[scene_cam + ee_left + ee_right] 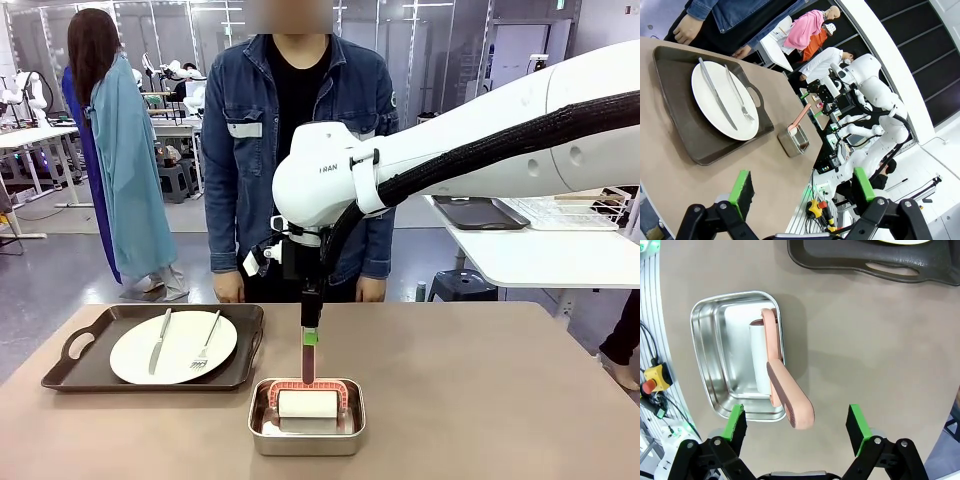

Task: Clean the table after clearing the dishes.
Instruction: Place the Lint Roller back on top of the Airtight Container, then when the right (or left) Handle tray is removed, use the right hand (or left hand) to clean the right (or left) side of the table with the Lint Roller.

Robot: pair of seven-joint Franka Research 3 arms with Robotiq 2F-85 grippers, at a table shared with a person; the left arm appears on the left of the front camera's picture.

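Tan-brown surface (480,400) runs wide across a busy lab room, and a person (300,130) in a denim jacket stands at its far edge. Close to the far left corner lies a dark brown handled tray (70,375) holding a round white plate (135,355), with a silver knife (160,342) and fork (207,340) resting on it. Midway along the near edge sits a small steel pan (305,443) with a white roller (308,403) lying inside, its pink handle (308,365) rising upward. The right arm reaches in across the middle, and the right gripper (796,425) points straight down above that handle. Its jaws are spread wide, one green pad on either side of the handle's tip, and they grasp nothing. The left gripper (802,189) hangs well apart from the tray, its jaws also spread and empty. Judging by this, the task is at an early stage. The tray of dishes is still on the surface and would need to be cleared, the roller has not yet been lifted from the pan, and no cleaning of the surface seems to have begun.
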